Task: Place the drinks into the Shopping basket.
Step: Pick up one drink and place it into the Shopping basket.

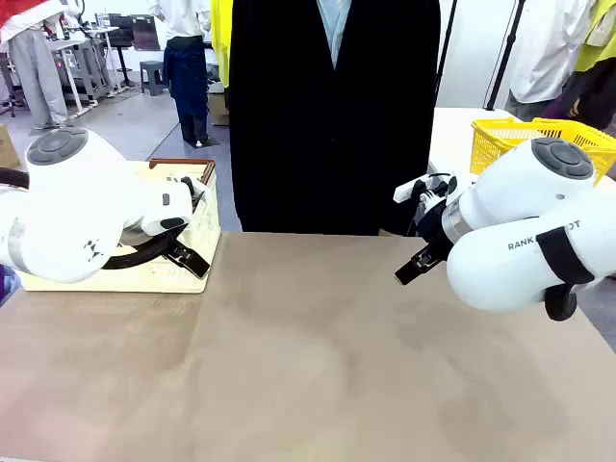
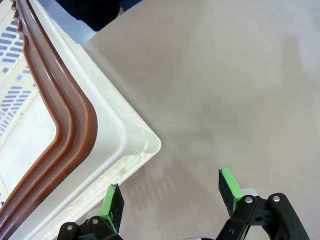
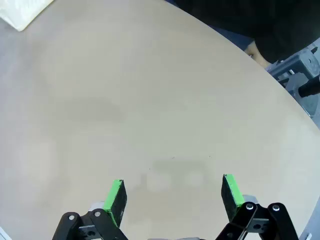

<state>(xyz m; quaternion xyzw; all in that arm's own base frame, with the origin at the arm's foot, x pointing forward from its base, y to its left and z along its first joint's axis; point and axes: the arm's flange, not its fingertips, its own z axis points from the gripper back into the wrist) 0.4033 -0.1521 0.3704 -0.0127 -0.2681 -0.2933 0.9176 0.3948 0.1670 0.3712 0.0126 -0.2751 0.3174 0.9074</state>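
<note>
With the left hand and the right hand held open and empty over the table, the Shopping basket, just beside the left hand, could be knocked by a careless swing.

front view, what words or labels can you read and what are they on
"RANK" and "OT": on the right arm, split by a black strap that hides the letters between them.
Dark print on the left arm: too blurred to read.
</note>
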